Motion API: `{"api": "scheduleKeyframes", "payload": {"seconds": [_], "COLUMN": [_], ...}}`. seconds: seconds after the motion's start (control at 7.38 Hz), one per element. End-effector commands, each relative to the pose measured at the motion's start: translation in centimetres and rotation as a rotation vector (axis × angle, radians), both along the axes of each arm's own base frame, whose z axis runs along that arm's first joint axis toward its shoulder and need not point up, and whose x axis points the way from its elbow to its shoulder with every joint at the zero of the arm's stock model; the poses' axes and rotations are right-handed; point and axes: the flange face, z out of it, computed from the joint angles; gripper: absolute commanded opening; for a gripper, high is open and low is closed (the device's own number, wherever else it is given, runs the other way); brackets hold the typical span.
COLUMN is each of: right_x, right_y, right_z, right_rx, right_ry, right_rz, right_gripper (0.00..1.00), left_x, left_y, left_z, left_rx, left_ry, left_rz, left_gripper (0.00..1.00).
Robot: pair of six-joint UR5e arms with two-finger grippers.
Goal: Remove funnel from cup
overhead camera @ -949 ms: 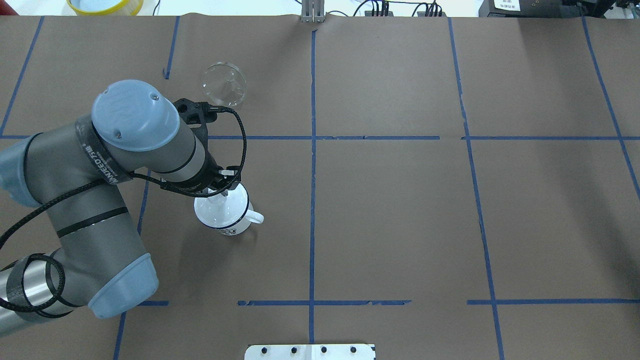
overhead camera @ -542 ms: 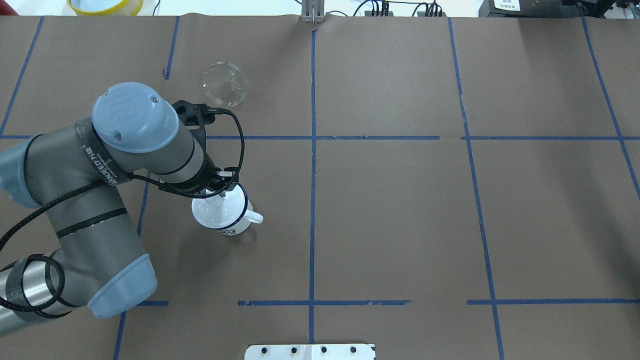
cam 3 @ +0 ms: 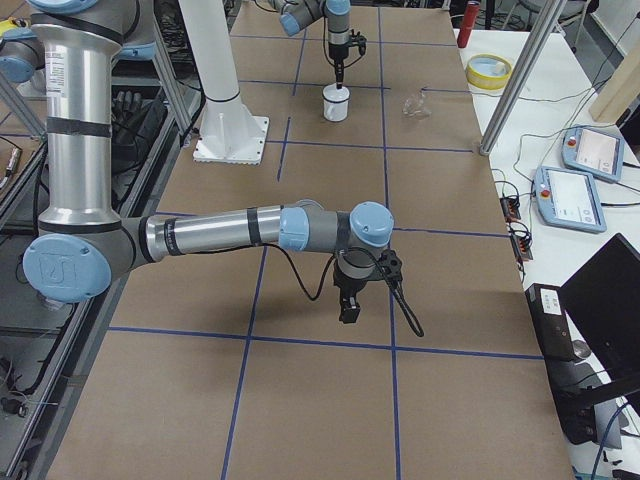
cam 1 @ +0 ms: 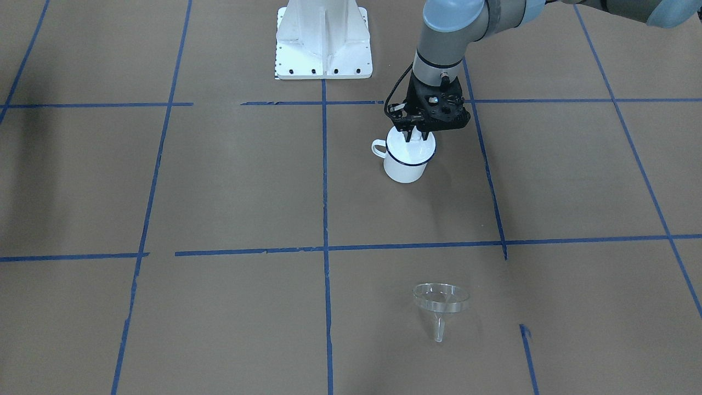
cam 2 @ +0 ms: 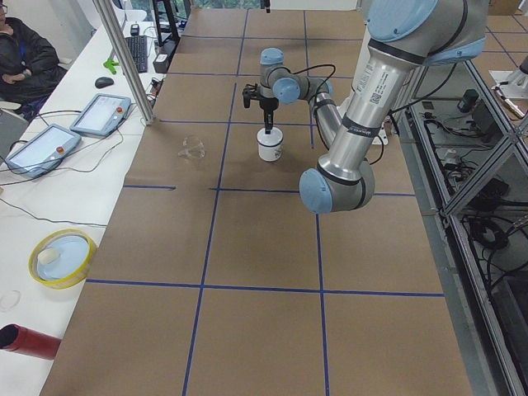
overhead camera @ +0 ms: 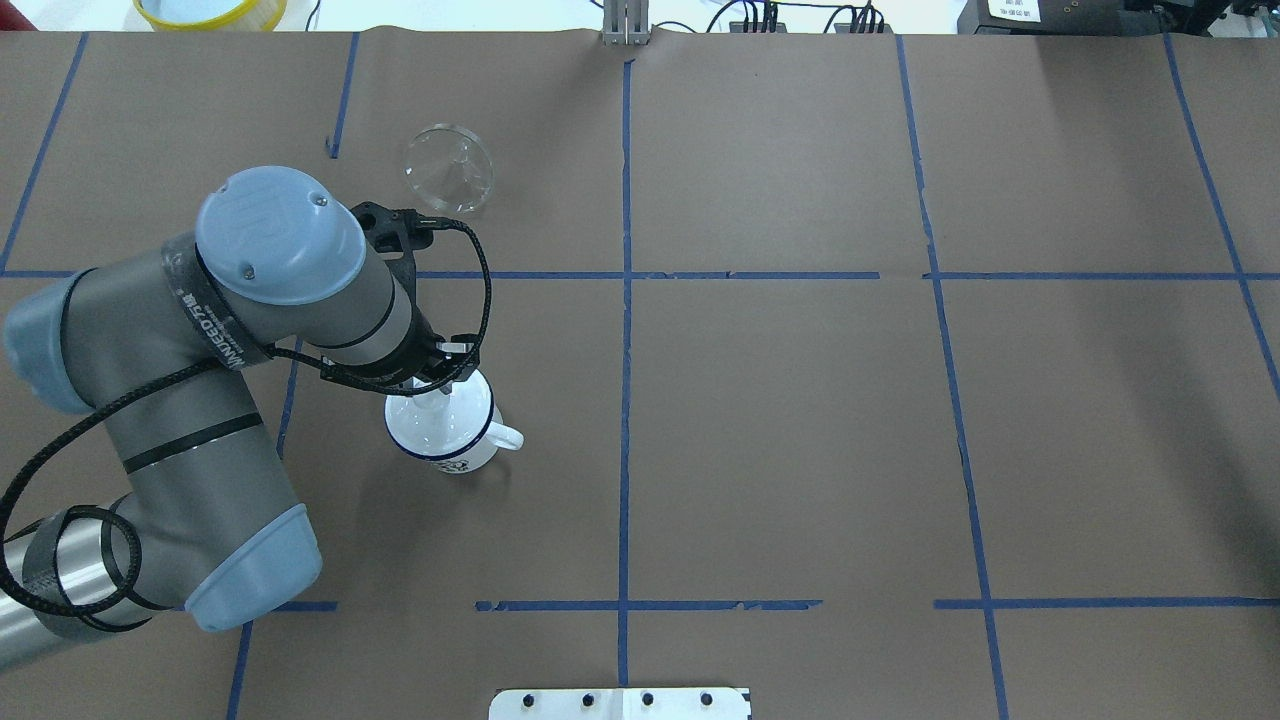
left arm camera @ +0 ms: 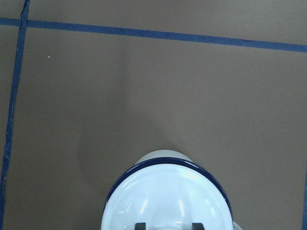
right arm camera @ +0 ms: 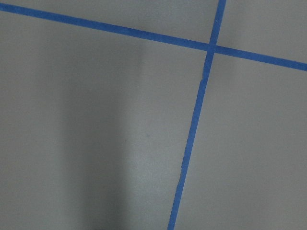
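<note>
The left gripper [cam 1: 416, 138] hangs straight down over the cup [cam 1: 406, 164], its tips at the knob of the mug's lid. From the left wrist camera we see two fingertips [left arm camera: 140, 226] at the bottom edge, set apart, with the white lid and its knob showing between them. We can make out the lid's knob clamped there. The cup stands upright on the brown table [cam 1: 219, 181], its loop handle turned to the robot's right.

The funnel [cam 1: 439, 312] is not in the cup. It lies tipped on its side on the table, spout pointing away from the robot, well apart from both claw and mug. We find it nearly straight ahead of the gripper, farther from the robot's base, with a blue tape line [cam 1: 417, 244] crossing the paper between them.

The right gripper [cam 3: 350, 312] shows only in the side view, low over the table and far from the mug. Whether its fingers are apart or together we cannot tell.
</note>
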Motion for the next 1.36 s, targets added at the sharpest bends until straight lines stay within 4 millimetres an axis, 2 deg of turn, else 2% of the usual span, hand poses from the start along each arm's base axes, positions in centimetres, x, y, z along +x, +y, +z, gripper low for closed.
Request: {"api": "scheduleKeyframes", "payload": {"seconds": [0.0,0.14,0.27,0.41,0.54,0.68,0.81,0.95,1.08,1.22], "right_x": [0.0,0.0,0.0,0.0,0.0,0.0,0.0,0.0,0.0,0.0], "right_y": [0.0,0.0,0.0,0.0,0.0,0.0,0.0,0.0,-0.1,0.0], "right_z": [0.0,0.0,0.0,0.1,0.1,0.0,0.0,0.0,0.0,0.0], "right_rx": [0.000,0.000,0.000,-0.001,-0.001,0.000,0.000,0.000,0.000,0.000], "right_ry": [0.000,0.000,0.000,0.000,0.000,0.000,0.000,0.000,0.000,0.000], "right_rz": [0.000,0.000,0.000,0.000,0.000,0.000,0.000,0.000,0.000,0.000], "right_gripper": [1.00,1.00,1.00,1.00,1.00,1.00,1.00,1.00,1.00,1.00], "left_x": [0.0,-0.5,-1.8,-5.4,-11.1,-17.8,-24.9,-33.9,-41.5,-45.2], "left_y": [0.0,0.1,0.0,-2.7,-4.9,-8.0,-9.5,-11.2,-12.3,-10.9], "left_z": [-0.1,-0.2,-0.7,-1.1,0.5,2.7,7.0,12.6,18.9,24.6], "left_rx": [0.006,0.013,0.048,0.152,0.255,0.316,0.388,0.375,0.285,0.233], "left_ry": [0.001,0.004,0.017,0.011,-0.022,-0.030,-0.026,-0.024,0.006,-0.019], "left_rz": [0.002,0.000,0.009,0.028,0.050,0.118,0.246,0.244,0.176,0.171], "left_gripper": [1.00,1.00,1.00,1.00,1.00,1.00,1.00,1.00,1.00,1.00]}}
